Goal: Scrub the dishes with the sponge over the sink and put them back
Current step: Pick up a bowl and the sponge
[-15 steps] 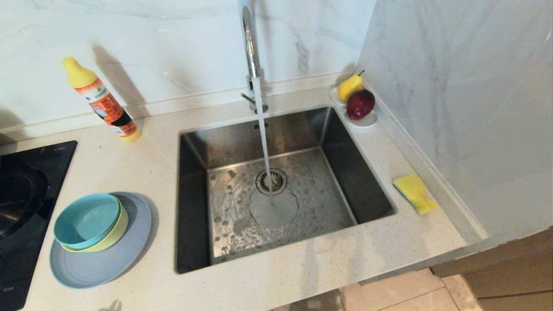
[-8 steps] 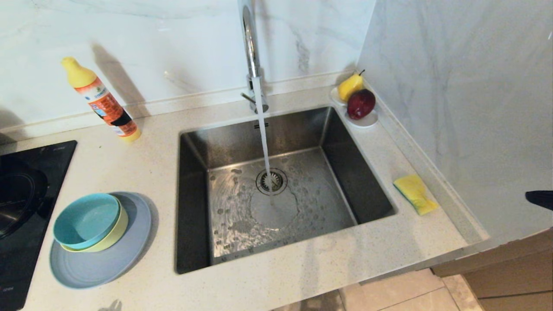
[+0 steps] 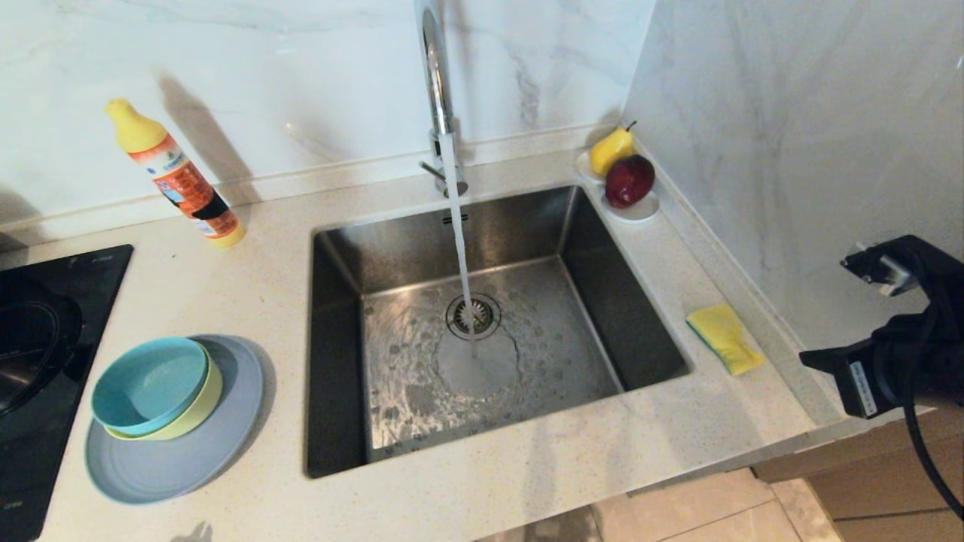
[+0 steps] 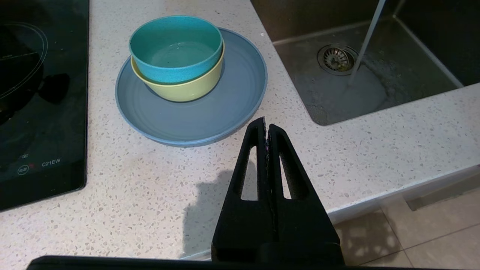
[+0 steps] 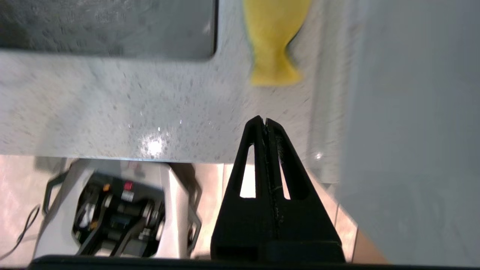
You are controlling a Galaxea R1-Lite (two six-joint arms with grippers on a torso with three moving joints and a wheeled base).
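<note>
Here we see our right gripper point(image 5: 265, 120), jaws pressed together and empty, near the yellow sponge point(image 3: 724, 336) lying on the countertop point(image 3: 527, 467) right of the sink point(image 3: 482, 421). Our left gripper point(image 4: 266, 120), jaws likewise pressed together, hangs near the stacked dishes point(image 3: 166, 421).

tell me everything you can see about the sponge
The sponge is a small soft block, yellow face up, with a darker green edge just showing underneath. It looks pinched at the waist, flaring toward its near end. It lies flat on the speckled countertop, right of the sink, close to the side wall. Nothing grips it; the shut right gripper is short of it.
</note>
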